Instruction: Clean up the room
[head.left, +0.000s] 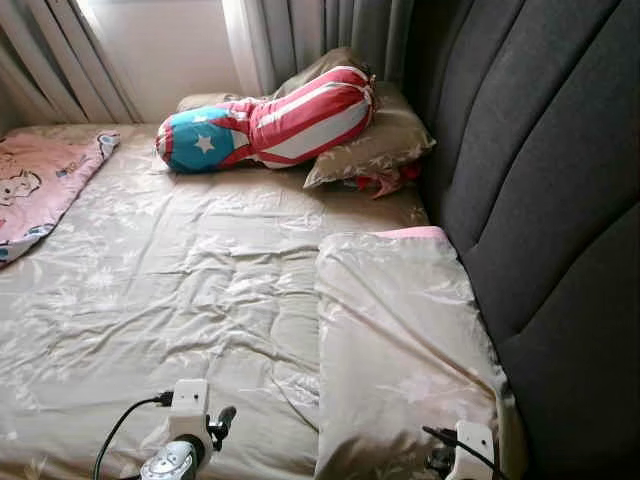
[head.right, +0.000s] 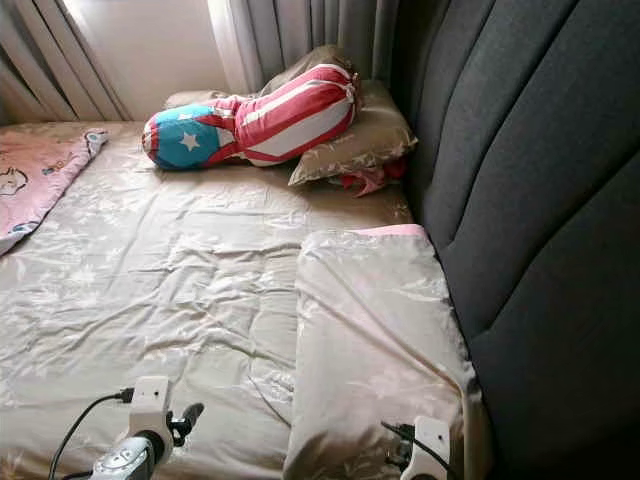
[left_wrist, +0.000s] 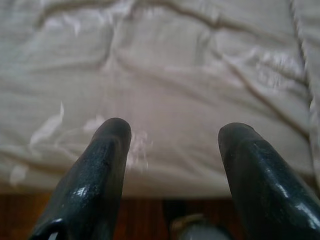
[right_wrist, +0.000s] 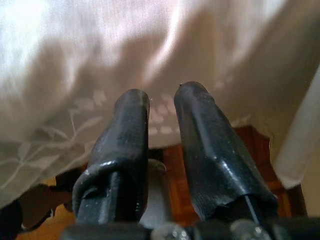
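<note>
A beige floral pillow (head.left: 400, 340) lies on the near right of the bed, against the headboard. At the far end a red-and-white striped bolster with a blue starred end (head.left: 270, 125) rests on another beige pillow (head.left: 385, 140). A pink cartoon blanket (head.left: 40, 180) lies at the far left. My left gripper (left_wrist: 172, 135) is open, low over the near edge of the beige sheet (left_wrist: 165, 75), holding nothing. My right gripper (right_wrist: 162, 100) is partly open with nothing in it, close to the hanging edge of the near pillow's fabric (right_wrist: 100, 50).
A dark grey padded headboard (head.left: 540, 170) runs along the right side of the bed. Curtains (head.left: 300, 35) hang behind the far end. A small red cloth (head.left: 385, 182) pokes out under the far pillow. Brown wooden floor (right_wrist: 255, 145) shows below the bed edge.
</note>
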